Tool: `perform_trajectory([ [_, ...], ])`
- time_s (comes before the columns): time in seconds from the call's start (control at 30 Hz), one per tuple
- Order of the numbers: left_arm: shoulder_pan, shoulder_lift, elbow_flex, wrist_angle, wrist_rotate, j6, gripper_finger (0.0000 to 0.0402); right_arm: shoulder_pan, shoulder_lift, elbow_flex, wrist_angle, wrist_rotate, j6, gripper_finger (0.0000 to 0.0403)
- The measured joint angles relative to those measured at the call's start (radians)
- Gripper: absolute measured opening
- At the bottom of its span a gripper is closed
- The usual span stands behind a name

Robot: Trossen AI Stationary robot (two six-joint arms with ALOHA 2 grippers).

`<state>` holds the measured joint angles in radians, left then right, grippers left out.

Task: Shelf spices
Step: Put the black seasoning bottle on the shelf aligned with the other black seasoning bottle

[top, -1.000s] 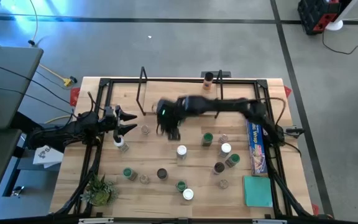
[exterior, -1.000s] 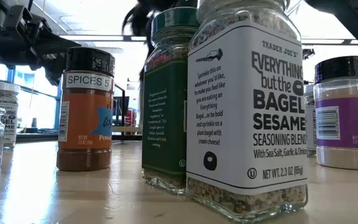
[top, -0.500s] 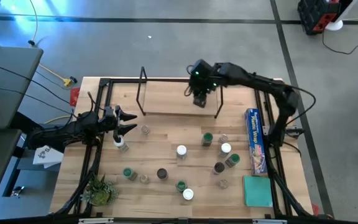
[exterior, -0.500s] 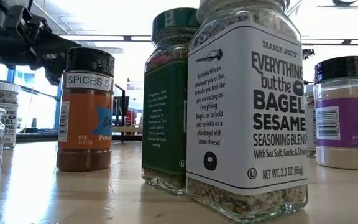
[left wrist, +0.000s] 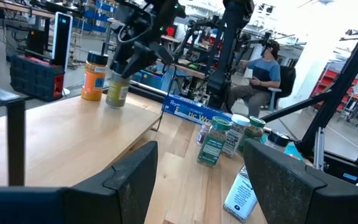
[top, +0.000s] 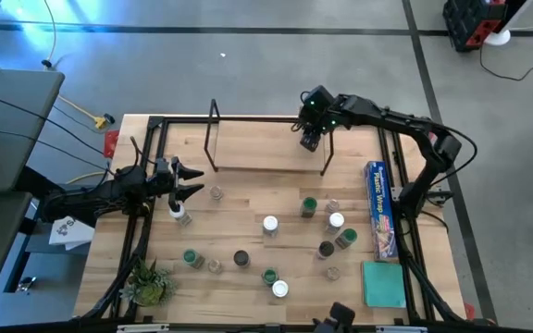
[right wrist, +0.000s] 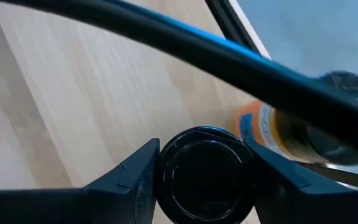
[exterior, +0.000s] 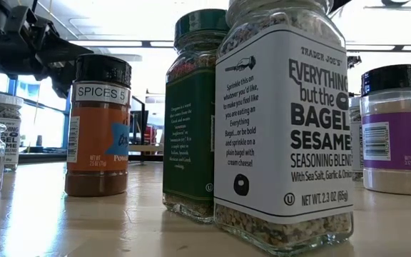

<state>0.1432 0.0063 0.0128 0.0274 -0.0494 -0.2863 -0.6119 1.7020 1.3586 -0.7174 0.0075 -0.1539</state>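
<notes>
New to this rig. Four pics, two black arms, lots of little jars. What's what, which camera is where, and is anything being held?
It is a robot with two dark arms, each ending in a two-finger tool, working at a wooden table. One picture looks straight down from above, one sits at table height among the jars, and one camera rides on each wrist.

Small spice jars are scattered over the table, with a blue wrap box at the right and a small green plant in the near left corner. At the back stands a low shelf.

The right tool is over the shelf's right end, shut on a dark-lidded jar, beside an orange jar already there. The left tool waits open at the table's left side, holding nothing.
</notes>
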Motion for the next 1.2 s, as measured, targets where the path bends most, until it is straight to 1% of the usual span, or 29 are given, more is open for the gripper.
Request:
perform_trajectory([
  [0.07,0.0,0.0,0.0,0.002,0.0,0.0,0.0232,-0.01,0.001,0.0,0.019,0.0,0.0,0.0192],
  [0.17,0.0,0.0,0.0,0.001,0.0,0.0,0.0232,-0.021,0.001,0.0,0.036,-0.001,0.0,0.0214],
  [0.27,0.0,0.0,0.0,0.007,0.001,0.0,0.0232,-0.025,0.001,0.0,0.043,0.002,-0.001,0.0225],
  [0.63,0.0,0.0,0.0,0.017,0.002,0.0,0.0232,-0.023,0.001,0.001,0.042,0.0,-0.002,0.023],
  [0.9,0.0,0.0,0.0,0.022,0.002,0.0,0.0232,-0.023,-0.011,0.001,0.043,0.068,0.013,0.0231],
  [1.2,0.0,0.0,0.0,0.023,0.001,0.0,0.0232,-0.023,-0.046,0.002,0.049,0.067,0.016,0.0232],
])
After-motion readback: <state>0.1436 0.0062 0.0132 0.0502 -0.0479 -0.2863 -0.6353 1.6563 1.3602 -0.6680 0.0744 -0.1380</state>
